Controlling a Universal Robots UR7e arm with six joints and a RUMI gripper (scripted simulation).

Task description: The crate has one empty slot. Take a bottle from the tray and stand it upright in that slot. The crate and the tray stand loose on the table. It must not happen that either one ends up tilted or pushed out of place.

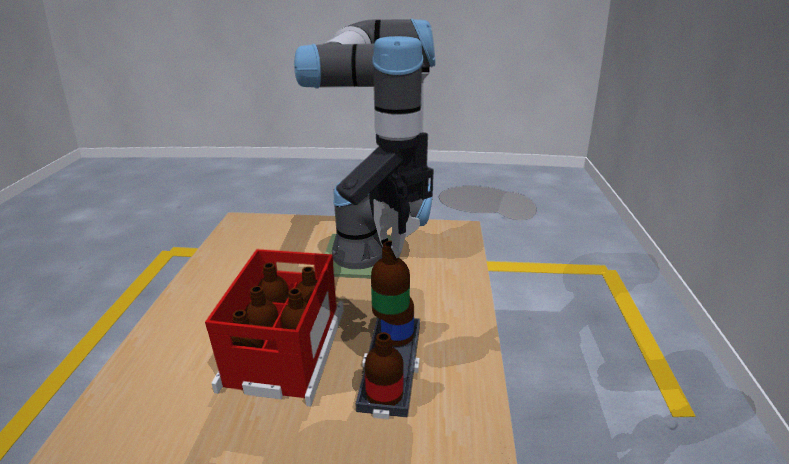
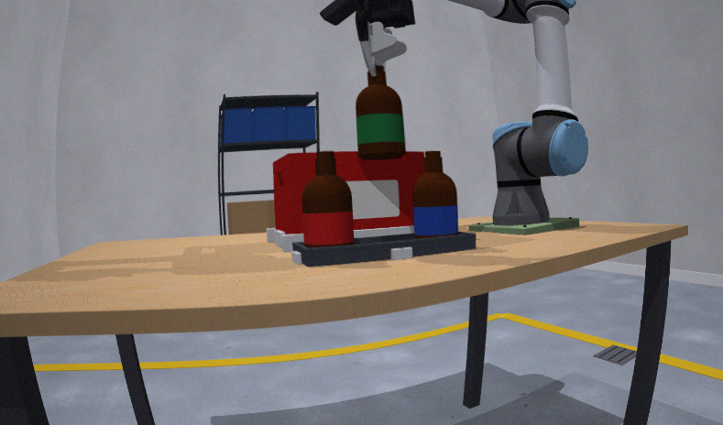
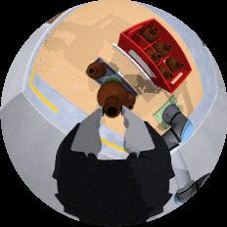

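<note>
My gripper (image 1: 387, 244) (image 2: 376, 70) (image 3: 113, 106) is shut on the neck of the brown bottle with a green label (image 1: 390, 279) (image 2: 379, 105) (image 3: 113, 93). The bottle hangs nearly upright, its base clear above the dark tray (image 1: 406, 360) (image 2: 364, 255). A red-labelled bottle (image 1: 383, 368) (image 2: 326, 205) (image 3: 97, 70) and a blue-labelled bottle (image 1: 398, 329) (image 2: 435, 205) (image 3: 130, 100) stand at the tray's two ends. The red crate (image 1: 261, 368) (image 2: 284, 201) holds several brown bottles. Its empty slot is at the near corner on the tray side in the top view, mostly hidden by the wall.
White blocks (image 1: 262, 390) (image 2: 401, 253) edge the crate and tray. The crate's walls rise beside the tray, with a strip of table between them. The arm's base stands on a green plate (image 2: 564, 223) at the table's back end. A shelf (image 2: 268, 145) stands beyond the table.
</note>
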